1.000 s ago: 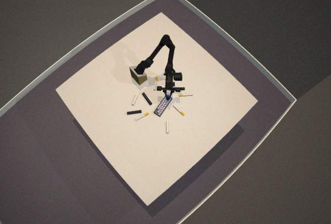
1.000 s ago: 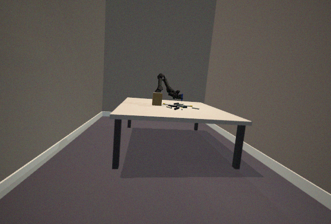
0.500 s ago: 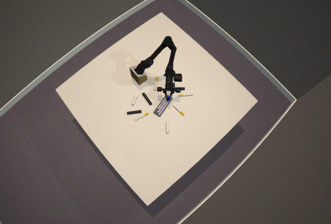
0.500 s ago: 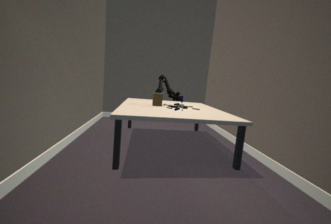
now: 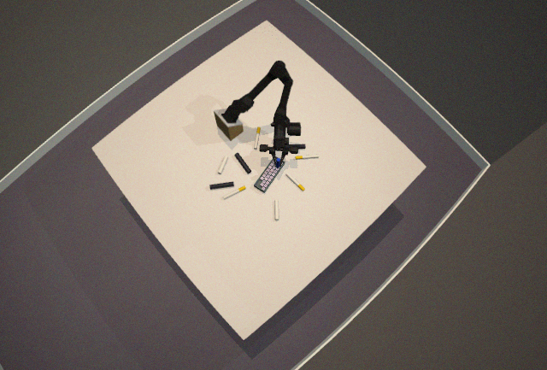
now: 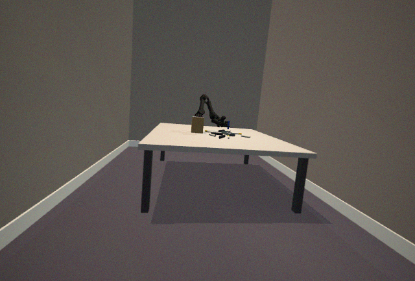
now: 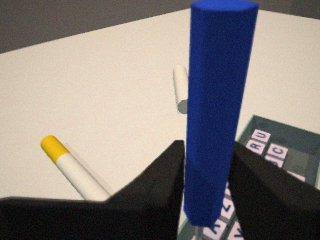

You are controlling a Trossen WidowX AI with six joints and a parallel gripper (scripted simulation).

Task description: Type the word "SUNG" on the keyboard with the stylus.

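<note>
My gripper [image 5: 278,161] [image 6: 228,124] [image 7: 204,149] is shut on the blue stylus [image 5: 278,163] [image 6: 228,122] [image 7: 217,100], which stands upright between the fingers. The grey-green keyboard [image 5: 259,186] [image 7: 287,126] with pink keys lies on the table; the gripper is over its upper right end in the top view. In the wrist view the keys U, R, C, Z and A show at the right of and below the stylus. The stylus tip is hidden in the wrist view, so I cannot tell whether it touches a key.
White-and-yellow sticks [image 5: 295,182] [image 5: 306,156] [image 5: 256,138] [image 5: 233,192] [image 7: 80,175] lie around the keyboard. Plain white sticks [image 5: 276,209] [image 5: 223,165] [image 7: 180,87] and black sticks [image 5: 243,162] [image 5: 221,185] lie there too. The arm's base block [image 5: 229,129] [image 6: 197,124] stands on the table.
</note>
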